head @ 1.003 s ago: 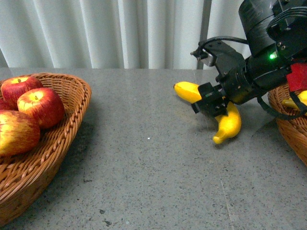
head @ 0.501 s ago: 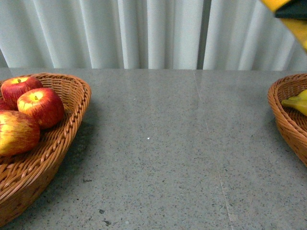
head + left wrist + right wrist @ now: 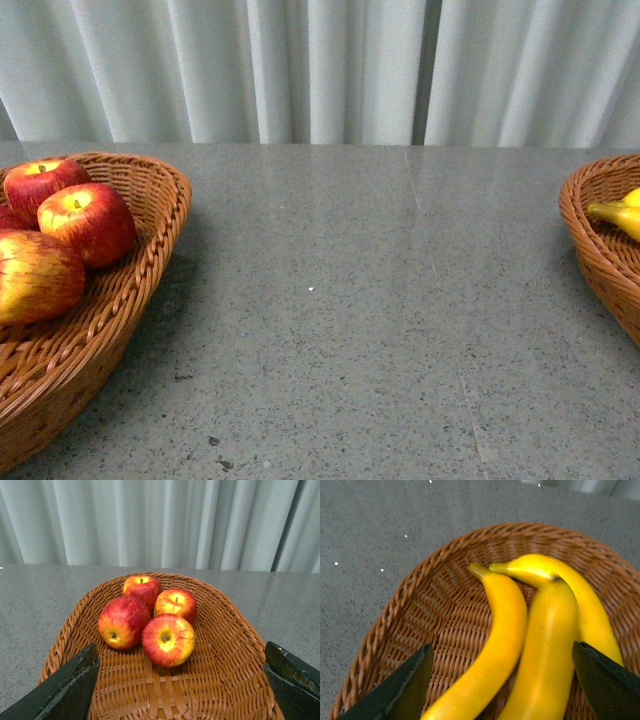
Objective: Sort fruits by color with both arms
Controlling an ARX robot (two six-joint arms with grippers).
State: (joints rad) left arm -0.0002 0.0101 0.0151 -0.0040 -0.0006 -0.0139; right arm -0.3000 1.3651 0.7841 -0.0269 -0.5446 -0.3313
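Note:
Several red apples point(image 3: 168, 639) lie together in the left wicker basket point(image 3: 225, 645). My left gripper point(image 3: 182, 680) hangs open above that basket's near part, and nothing is between its black fingers point(image 3: 70, 685). In the front view the apples point(image 3: 85, 222) show in the same basket point(image 3: 150, 270) at the left edge. Three yellow bananas point(image 3: 545, 630) lie side by side in the right wicker basket point(image 3: 435, 610). Over them my right gripper point(image 3: 505, 685) stands open, a finger on either side, gripping none. One banana tip point(image 3: 620, 215) shows in the right basket point(image 3: 590, 250). Neither arm appears in the front view.
A grey speckled stone tabletop point(image 3: 330, 320) stretches between the two baskets. A white pleated curtain point(image 3: 320, 70) closes off the far side of the table.
One second ago my right arm was at a banana on the table's right side. It rose out of the front view with the banana, and now three bananas lie in the right basket.

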